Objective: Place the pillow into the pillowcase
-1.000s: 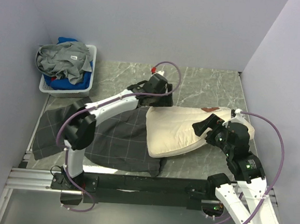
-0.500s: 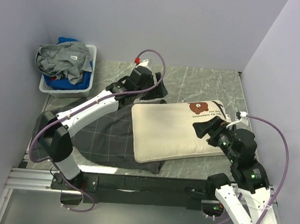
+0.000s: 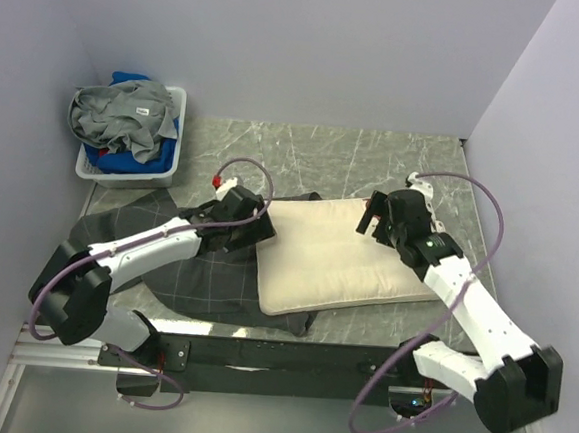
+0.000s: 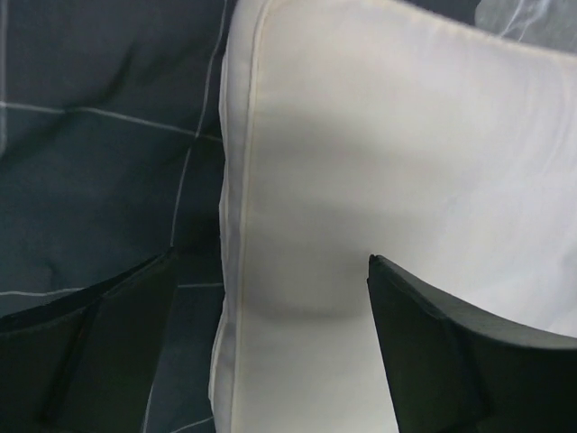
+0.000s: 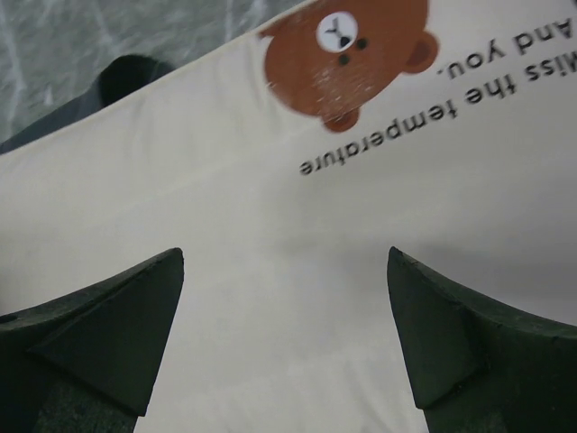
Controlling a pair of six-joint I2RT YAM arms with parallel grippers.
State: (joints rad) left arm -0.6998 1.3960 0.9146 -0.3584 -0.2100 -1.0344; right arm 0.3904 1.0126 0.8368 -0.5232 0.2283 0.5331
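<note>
Right pincer (image 3: 376, 217) swung over pillow (image 3: 331, 260), grey marble table (image 3: 374, 158), lilac walls (image 3: 283, 45)

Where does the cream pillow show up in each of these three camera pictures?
Top external: the pillow lies in the centre, between the two arms.
Left wrist: the pillow fills the middle and right, piped edge showing.
Right wrist: the pillow fills nearly everything, bear face at top.
Shared landmark: the dark grid pillowcase, left of the pillow in the top and left wrist views.
</note>
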